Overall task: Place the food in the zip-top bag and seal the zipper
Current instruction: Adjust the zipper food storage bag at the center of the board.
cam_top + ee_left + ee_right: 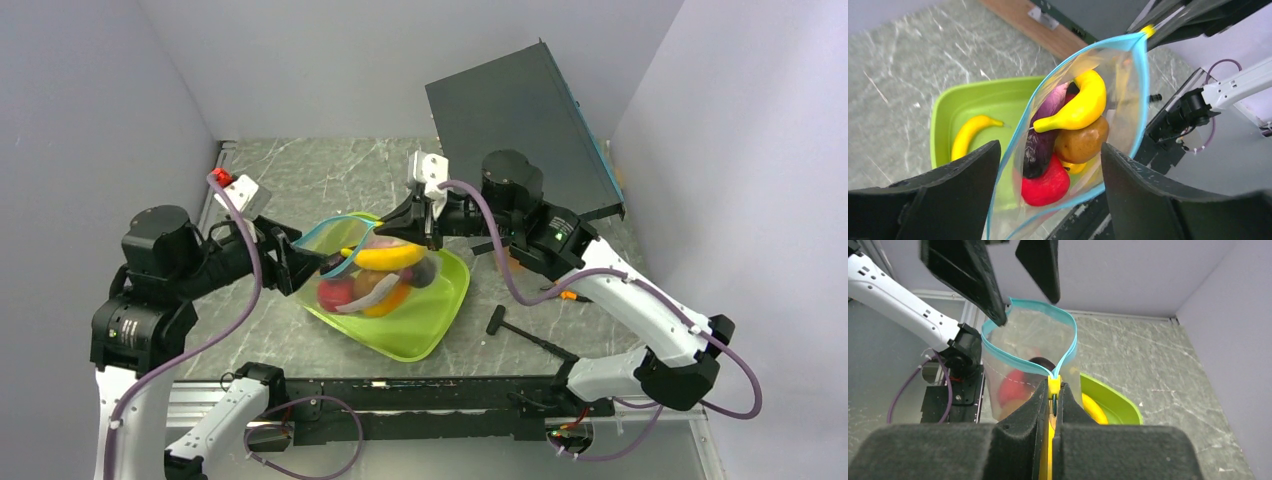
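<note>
The clear zip-top bag hangs over the lime-green tray with its mouth wide open. Its blue zipper forms a loop. Inside lies food: a yellow banana, a dark purple piece, a brown piece and a red apple. A second banana lies in the tray. My right gripper is shut on the zipper's yellow end piece. My left gripper stands open, its fingers either side of the bag's other end.
A dark flat box leans at the back right, close behind the right arm. A black T-shaped tool lies on the marble tabletop right of the tray. Grey walls close in on the left, back and right.
</note>
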`<state>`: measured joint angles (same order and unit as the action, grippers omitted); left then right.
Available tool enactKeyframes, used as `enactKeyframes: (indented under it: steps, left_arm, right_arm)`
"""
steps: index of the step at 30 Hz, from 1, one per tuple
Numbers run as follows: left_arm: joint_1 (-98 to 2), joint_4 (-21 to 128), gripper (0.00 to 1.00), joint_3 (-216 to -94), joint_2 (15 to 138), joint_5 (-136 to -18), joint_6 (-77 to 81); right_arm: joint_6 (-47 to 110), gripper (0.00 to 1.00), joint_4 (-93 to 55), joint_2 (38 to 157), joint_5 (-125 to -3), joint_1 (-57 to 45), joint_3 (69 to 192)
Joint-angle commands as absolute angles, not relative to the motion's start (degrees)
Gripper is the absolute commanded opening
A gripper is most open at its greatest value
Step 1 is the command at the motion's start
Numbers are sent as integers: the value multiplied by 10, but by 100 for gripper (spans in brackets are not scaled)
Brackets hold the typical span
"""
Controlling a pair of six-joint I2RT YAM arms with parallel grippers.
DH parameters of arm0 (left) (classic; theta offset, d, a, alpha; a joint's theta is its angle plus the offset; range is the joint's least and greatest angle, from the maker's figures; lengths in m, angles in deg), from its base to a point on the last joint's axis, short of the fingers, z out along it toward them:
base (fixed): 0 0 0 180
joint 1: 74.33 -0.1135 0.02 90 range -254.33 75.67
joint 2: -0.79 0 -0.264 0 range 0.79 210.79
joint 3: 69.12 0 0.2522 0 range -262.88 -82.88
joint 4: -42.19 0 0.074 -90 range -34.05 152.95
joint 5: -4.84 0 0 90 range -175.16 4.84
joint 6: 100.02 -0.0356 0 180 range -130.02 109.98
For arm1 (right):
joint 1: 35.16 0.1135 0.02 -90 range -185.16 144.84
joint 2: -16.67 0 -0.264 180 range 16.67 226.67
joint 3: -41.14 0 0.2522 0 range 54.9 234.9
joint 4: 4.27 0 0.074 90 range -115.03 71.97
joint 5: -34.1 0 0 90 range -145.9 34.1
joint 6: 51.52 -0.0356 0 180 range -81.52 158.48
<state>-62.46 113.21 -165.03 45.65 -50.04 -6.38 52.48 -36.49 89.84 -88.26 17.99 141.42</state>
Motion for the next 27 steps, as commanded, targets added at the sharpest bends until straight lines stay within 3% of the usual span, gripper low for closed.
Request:
enactKeyframes:
  steps: [1,5,8,20,27]
  left_arm:
    - [-622,1037,83,-1680,446,-477,-77]
    - [-622,937,99,-1654,432,-392,-68]
    - [-622,881,100,-1634,433,-358,-47]
    - [-565,893,100,-1618,505,-328,-135]
    - [-551,964,100,-1653,578,-199,-187]
  right_arm:
    - [517,0,-439,920,-849,187,1465]
    - [521,0,-450,923,-860,189,1470]
    - [520,0,-468,932,-848,190,1487]
    - [526,0,-592,994,-890,193,1598]
    - [546,0,-612,989,-921,193,1602]
